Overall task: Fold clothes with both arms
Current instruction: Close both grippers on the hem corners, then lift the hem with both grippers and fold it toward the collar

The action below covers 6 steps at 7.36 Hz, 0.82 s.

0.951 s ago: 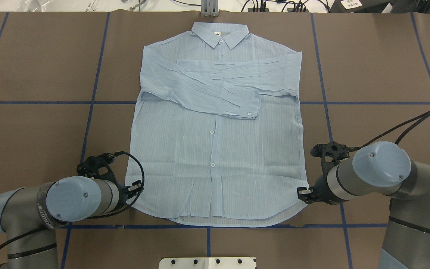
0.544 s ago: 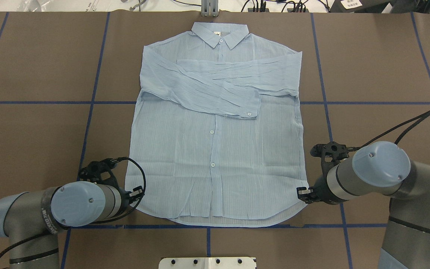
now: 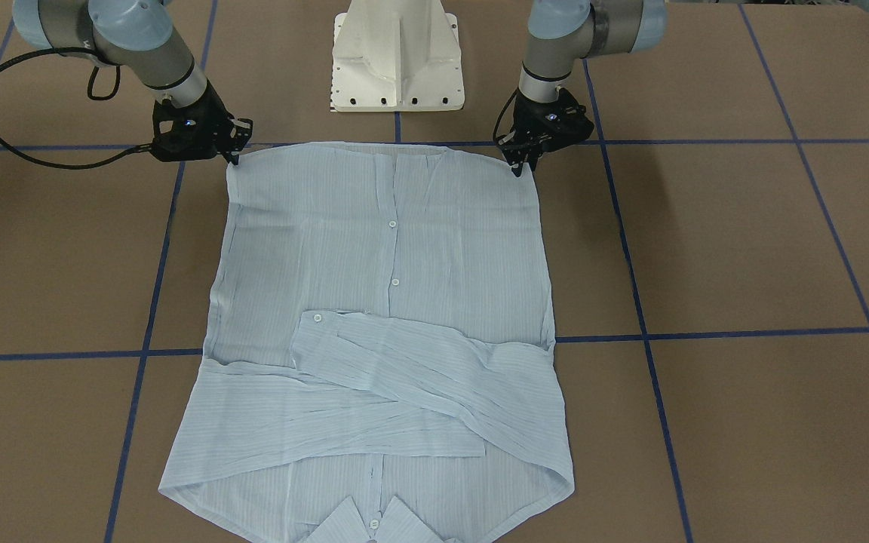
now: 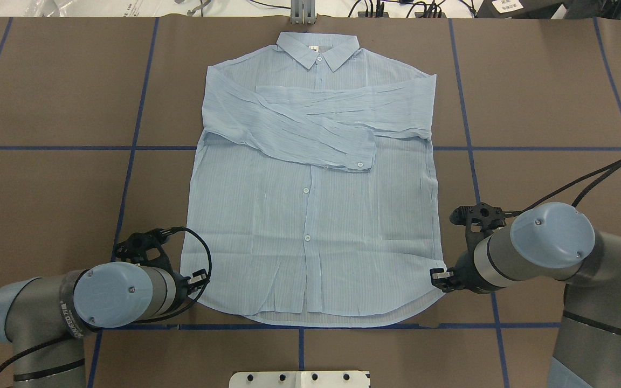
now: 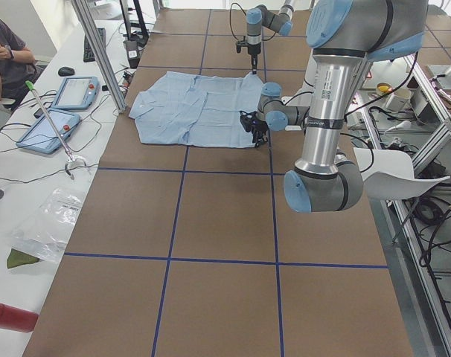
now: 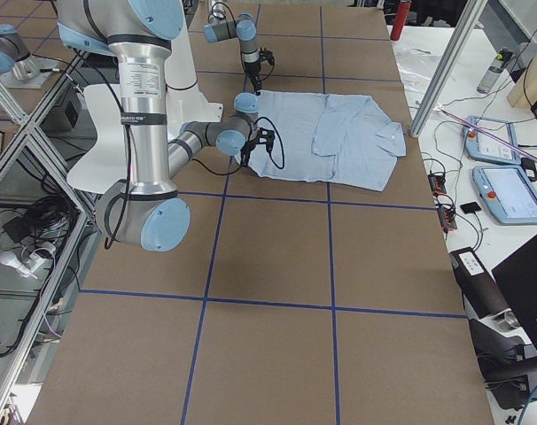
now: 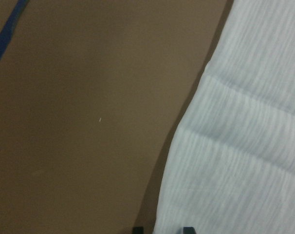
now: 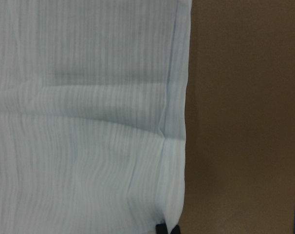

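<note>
Shirt (image 4: 310, 215) lay flat and face up on the brown table (image 4: 46, 188), buttoned. Its long axis ran straight away from the robot: collar (image 4: 318, 51) at the far edge, hem (image 4: 310, 319) at the near edge, closest to the base. Both sleeves (image 4: 316, 121) were folded in across the chest, one over the other, with a cuff button showing near the middle.

Left gripper (image 4: 200, 278) sat at the near left corner of the hem, low on the table. In the left wrist view its two fingertips (image 7: 188, 230) stood a little apart, with the shirt's side edge running between them, so it was narrowly parted and straddling the fabric, not pinched.

Right gripper (image 4: 435, 277) sat at the near right corner of the hem. In the right wrist view its tips (image 8: 167, 229) were pressed together right on the corner of the cloth, clamped on the shirt.

The shirt lay between the two grippers, each at its own hem corner, body stretching away from both
</note>
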Tool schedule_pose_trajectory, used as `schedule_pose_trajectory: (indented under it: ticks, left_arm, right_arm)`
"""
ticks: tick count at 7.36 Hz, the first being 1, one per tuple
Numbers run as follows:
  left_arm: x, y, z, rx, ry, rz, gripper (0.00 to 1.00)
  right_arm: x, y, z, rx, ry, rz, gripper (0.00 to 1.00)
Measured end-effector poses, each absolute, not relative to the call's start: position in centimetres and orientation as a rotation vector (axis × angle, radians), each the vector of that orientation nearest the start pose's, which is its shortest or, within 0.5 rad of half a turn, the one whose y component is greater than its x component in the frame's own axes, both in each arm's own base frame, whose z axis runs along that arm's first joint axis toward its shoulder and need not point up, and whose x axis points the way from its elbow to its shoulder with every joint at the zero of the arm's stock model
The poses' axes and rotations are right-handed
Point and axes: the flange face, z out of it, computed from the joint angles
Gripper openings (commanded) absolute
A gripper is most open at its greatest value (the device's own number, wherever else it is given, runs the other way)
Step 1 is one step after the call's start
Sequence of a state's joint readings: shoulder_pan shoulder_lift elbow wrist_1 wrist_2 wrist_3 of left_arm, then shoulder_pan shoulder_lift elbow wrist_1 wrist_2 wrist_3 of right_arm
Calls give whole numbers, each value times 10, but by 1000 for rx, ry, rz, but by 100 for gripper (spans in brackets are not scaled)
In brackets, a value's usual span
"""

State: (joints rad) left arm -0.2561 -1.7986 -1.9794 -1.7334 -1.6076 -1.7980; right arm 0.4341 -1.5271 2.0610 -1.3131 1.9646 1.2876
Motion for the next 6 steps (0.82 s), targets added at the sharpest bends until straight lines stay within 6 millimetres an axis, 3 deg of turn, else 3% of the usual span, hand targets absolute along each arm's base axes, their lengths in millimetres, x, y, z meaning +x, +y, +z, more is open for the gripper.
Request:
schedule_pose_trajectory:
  ticks: [4, 6]
  left_arm:
    - [499, -268, 340, -21, 810, -447, 0]
    - [485, -276, 325, 1, 842, -429, 0]
  right_arm:
    - [-403, -294, 378, -84, -872, -16, 0]
    - [-399, -300, 374, -86, -884, -11, 0]
